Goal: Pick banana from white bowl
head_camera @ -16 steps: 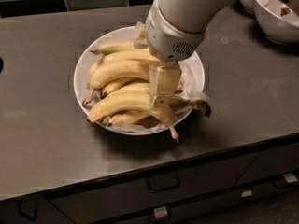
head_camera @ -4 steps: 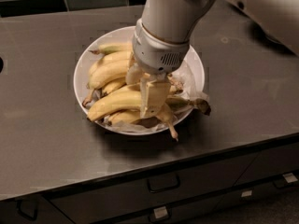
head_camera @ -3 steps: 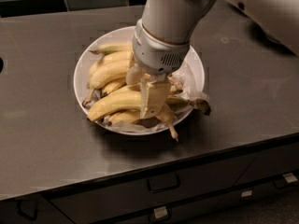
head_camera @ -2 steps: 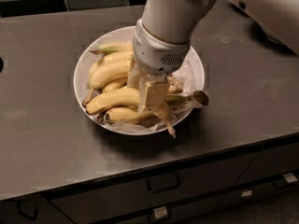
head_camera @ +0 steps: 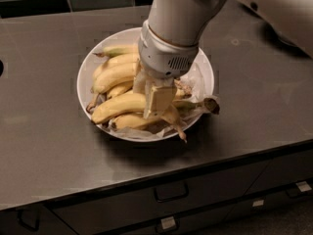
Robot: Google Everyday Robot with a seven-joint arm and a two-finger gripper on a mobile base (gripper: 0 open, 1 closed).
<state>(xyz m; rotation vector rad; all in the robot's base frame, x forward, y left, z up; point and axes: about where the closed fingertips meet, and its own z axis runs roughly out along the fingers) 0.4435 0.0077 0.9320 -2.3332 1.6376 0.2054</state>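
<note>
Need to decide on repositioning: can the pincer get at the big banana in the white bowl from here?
Probably yes. The pincer is down inside the white bowl, against one end of the banana, and nothing lies over it.

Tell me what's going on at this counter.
A robot arm is reaching down into the white bowl, which sits on a dark counter and holds a pile of bananas on crinkled paper. Its gripper is low over the middle of the bowl, right against the right end of the big yellow banana at the front of the pile. That banana lies in the bowl with the others; it is not yet lifted clear.
</note>
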